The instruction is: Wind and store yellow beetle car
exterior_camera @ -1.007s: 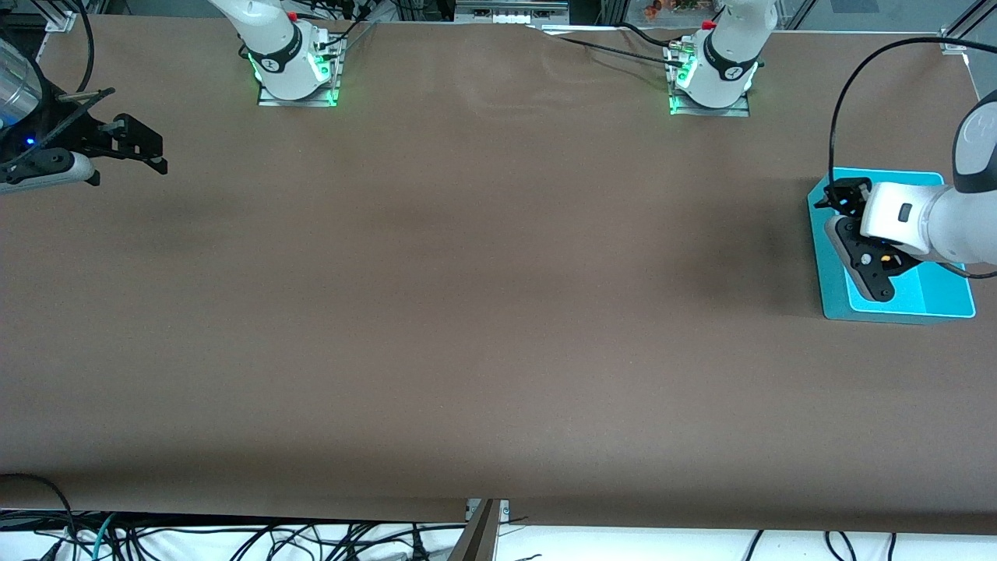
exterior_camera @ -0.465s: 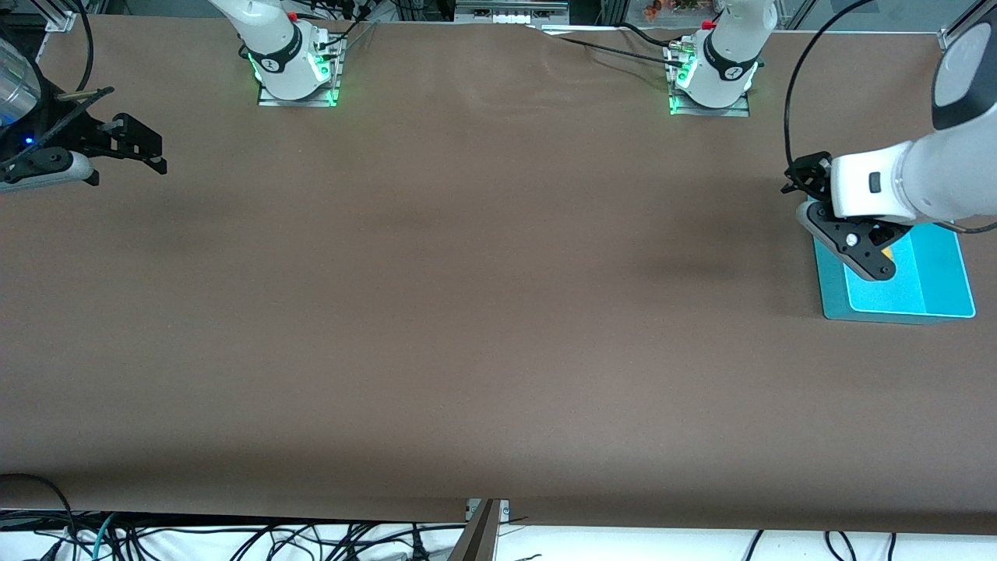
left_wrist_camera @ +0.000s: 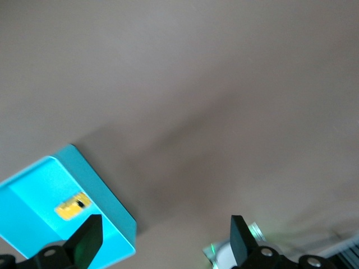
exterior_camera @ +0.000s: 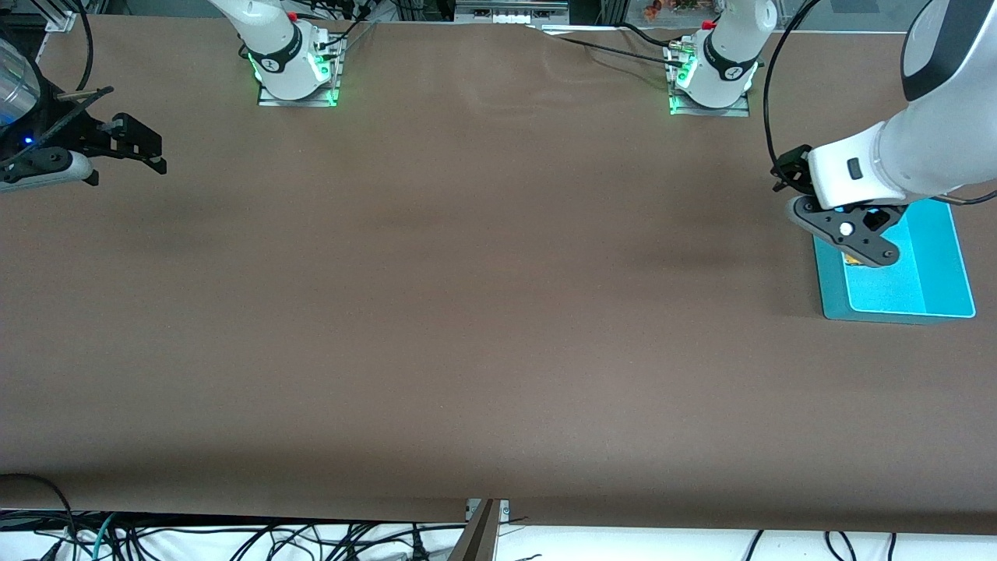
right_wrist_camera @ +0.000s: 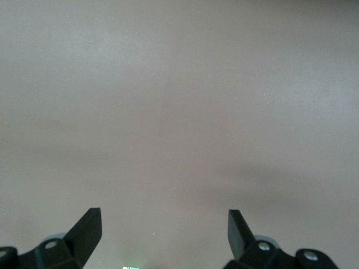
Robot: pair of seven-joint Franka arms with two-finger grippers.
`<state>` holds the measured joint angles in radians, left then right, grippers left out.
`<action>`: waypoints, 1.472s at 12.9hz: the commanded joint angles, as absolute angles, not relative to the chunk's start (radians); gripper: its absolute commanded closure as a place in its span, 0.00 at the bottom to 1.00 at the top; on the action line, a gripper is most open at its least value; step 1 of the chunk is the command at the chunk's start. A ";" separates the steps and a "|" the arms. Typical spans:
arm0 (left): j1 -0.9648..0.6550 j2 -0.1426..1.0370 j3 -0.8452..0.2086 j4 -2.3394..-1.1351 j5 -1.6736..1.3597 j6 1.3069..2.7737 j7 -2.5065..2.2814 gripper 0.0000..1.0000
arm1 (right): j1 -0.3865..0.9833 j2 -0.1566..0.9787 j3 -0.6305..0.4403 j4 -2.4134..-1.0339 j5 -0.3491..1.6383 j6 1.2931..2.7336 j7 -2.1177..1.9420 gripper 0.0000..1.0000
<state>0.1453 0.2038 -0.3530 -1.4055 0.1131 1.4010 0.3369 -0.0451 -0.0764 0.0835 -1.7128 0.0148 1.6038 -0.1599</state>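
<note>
The car point(left_wrist_camera: 73, 207) lay inside the blue tray point(exterior_camera: 946, 265) at the left arm's end of the table point(exterior_camera: 467, 312), free of any grip. The left pincer point(exterior_camera: 857, 234) hung over the tray's edge, jaws wide and empty. The right arm waited over its own end of the table, its pincer point(exterior_camera: 128, 152) likewise wide with nothing held.

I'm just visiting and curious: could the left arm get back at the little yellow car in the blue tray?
Probably yes. The left tool hangs open and empty over the tray, where the car lies on the floor with nothing over it. The right tool waits at the table's right-arm end.
</note>
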 commanded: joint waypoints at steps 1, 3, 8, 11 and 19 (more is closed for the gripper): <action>0.106 0.033 -0.237 -1.630 0.080 1.592 0.312 0.00 | -0.041 -0.077 0.080 -1.689 0.021 1.580 -0.161 0.01; 0.046 -0.023 -0.155 -1.686 0.074 1.628 0.243 0.00 | -0.041 -0.077 0.081 -1.689 0.021 1.580 -0.160 0.01; 0.017 -0.075 -0.120 -1.755 -0.014 1.631 -0.100 0.00 | -0.041 -0.077 0.081 -1.689 0.021 1.580 -0.160 0.01; 0.017 -0.058 -0.118 -1.740 -0.012 1.638 -0.081 0.00 | -0.041 -0.077 0.081 -1.689 0.021 1.580 -0.160 0.01; 0.017 -0.029 -0.118 -1.712 -0.021 1.635 -0.071 0.00 | -0.041 -0.078 0.083 -1.689 0.021 1.580 -0.158 0.01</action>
